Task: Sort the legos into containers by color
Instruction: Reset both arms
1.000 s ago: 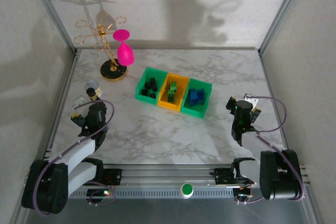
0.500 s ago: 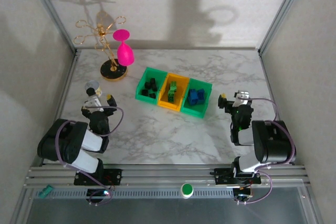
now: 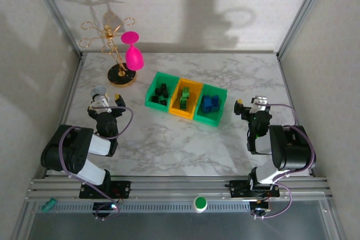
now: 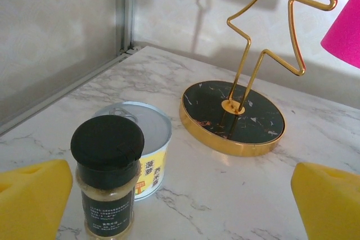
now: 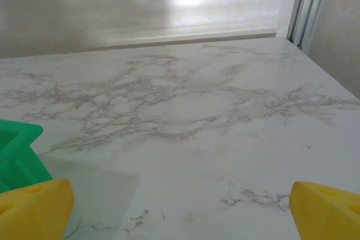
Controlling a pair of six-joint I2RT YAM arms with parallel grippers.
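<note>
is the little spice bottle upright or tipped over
Upright: the bottle stands on its base, black cap on top, beside the can.

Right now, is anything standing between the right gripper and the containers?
Nothing visible does. The right gripper, jaws open, sits apart from the containers, with bare marble table between them. The corner of the nearest green bin shows at the left edge of the right wrist view, unobstructed.

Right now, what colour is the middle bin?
The middle bin is yellow-orange; the top view shows it best.
</note>
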